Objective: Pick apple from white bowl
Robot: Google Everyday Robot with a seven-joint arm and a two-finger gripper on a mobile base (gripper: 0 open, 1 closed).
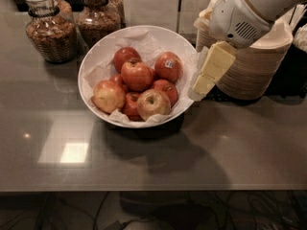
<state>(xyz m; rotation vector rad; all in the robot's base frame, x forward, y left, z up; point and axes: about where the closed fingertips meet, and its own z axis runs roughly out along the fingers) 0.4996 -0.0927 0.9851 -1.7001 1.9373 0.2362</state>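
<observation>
Grey countertop [240,143] carries the white bowl [82,83]; the apple [136,74] sits near the bowl's middle atop other apples [153,103], while the gripper [196,94] hangs at the bowl's right rim, apart from the apple, open or closed I cannot tell

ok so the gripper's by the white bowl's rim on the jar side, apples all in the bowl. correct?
Not quite. The gripper is by the rim of the white bowl on the side of the stacked tan bowls, opposite the jars. The camera view shows this. The apples are all in the bowl, as you said.
</observation>
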